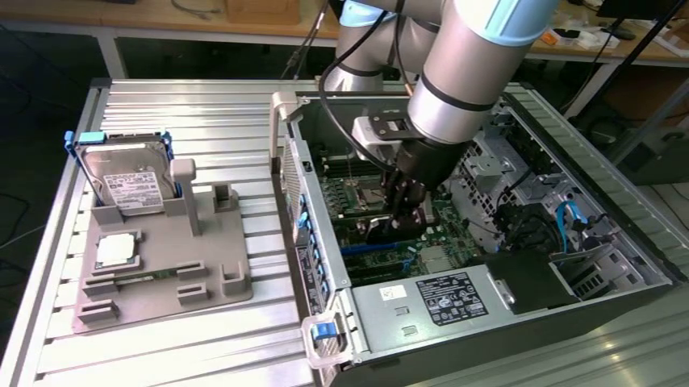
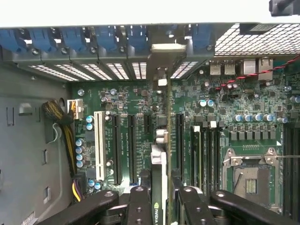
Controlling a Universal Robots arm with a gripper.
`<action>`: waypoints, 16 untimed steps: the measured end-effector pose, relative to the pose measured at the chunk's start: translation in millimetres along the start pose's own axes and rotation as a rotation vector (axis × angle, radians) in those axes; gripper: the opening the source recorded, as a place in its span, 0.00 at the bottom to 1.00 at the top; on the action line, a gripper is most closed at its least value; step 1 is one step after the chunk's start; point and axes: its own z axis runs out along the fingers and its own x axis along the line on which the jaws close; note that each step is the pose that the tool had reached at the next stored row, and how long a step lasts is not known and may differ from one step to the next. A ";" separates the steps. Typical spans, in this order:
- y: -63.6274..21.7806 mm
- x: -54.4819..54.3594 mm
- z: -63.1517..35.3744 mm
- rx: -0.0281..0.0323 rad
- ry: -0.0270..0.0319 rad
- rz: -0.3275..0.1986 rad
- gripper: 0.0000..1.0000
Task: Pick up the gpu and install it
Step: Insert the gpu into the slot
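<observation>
Ribbed metal worktop [image 1: 194,347] carries a grey holder [image 1: 161,274] with a hard drive [image 1: 127,181] at the exterior view's left and an open computer case [image 1: 560,242] at its right. Inside the case, near the frame's centre, the arm's [image 1: 463,72] jaws are clamped on the graphics card [image 1: 390,230], held edge-on over the green motherboard [image 2: 126,103], its metal bracket [image 2: 165,49] by the rear slot openings.

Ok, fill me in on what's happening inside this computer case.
The robot arm's gripper is clamped on the gpu, holding it edge-on inside the open computer case, down over the motherboard among its expansion slots, with the metal bracket toward the case's back. Whether the card is seated can't be told. The hard drive sits on the grey stand outside.
</observation>
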 end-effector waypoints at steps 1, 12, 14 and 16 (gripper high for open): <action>0.0 -0.3 0.3 0.0001 -0.0002 0.000 0.27; 2.1 -0.4 0.7 0.0027 -0.0002 0.000 0.27; 3.6 -0.4 0.7 0.0092 -0.0003 0.000 0.27; 3.7 -0.4 0.8 0.0094 -0.0004 0.000 0.27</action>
